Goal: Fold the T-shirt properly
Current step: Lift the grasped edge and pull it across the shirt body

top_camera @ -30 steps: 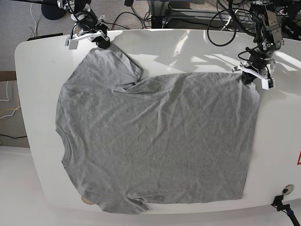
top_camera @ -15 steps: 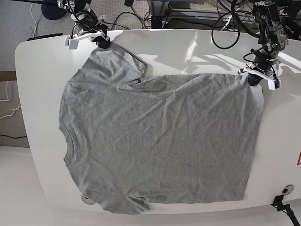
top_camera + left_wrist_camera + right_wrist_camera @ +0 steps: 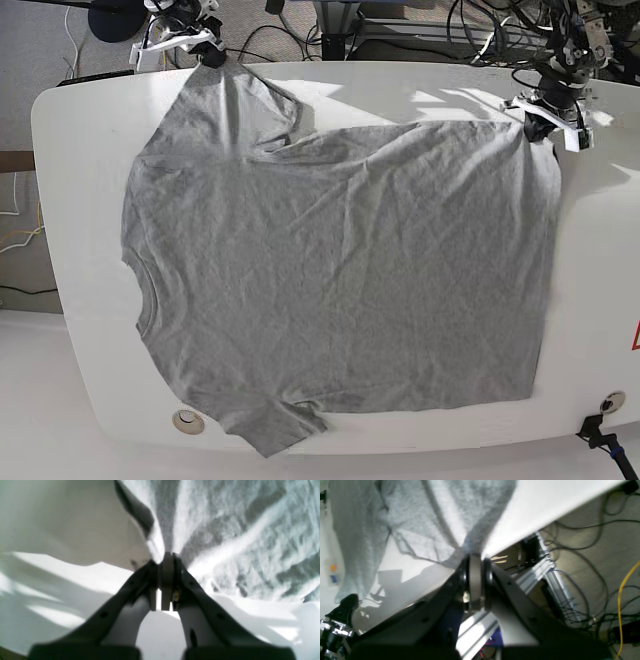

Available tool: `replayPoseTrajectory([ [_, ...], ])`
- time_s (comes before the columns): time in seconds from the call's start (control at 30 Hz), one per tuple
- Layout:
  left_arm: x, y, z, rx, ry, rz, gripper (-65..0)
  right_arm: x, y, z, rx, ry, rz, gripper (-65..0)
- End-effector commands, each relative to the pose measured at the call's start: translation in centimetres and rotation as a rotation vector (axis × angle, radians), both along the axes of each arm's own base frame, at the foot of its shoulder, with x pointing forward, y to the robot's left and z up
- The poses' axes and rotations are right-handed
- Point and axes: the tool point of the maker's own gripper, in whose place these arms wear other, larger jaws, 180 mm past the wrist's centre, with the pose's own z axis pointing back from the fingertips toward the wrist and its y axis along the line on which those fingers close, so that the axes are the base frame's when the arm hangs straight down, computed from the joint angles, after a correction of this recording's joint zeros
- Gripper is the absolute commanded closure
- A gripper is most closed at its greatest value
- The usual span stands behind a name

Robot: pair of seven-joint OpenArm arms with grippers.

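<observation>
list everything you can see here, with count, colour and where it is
T-shirt: one, heather grey, spread wrinkled over most of the table, neck towards the base view's left, two far corners pinched and pulled
table: one, white, rounded corners, under the shirt
round fitting: one, pale, near edge of the table by the lower sleeve
red-edged sticker: one, partly cut off at the table's right edge
cables: several, black, on the floor beyond the table; a yellow one shows in the right wrist view
left tool: one, black and white, shut on the far hem corner, base view's right
right tool: one, black and white, shut on the far sleeve, base view's left
</observation>
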Motion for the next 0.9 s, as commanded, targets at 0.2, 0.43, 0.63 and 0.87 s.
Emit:
replayPoseTrajectory([
  [0.2,-1.9,-1.8,3.0,0.025,-0.038,-0.061,0.0,1.4,-0.2,4.4,0.019,-0.122,0.014,0.0],
  [0.43,0.5,-1.9,4.7,0.035,-0.111,-0.070,0.0,5.5,-0.6,6.9,0.110,-0.245,0.011,0.0],
  [0.63,2.8,-1.9,6.1,0.035,-0.180,-0.067,0.0,9.4,-0.9,9.3,0.166,-0.357,0.007,0.0],
  [0.87,6.9,-2.0,8.8,0.034,-0.297,-0.064,0.0,13.8,0.3,11.9,0.197,-0.465,0.079,0.0],
])
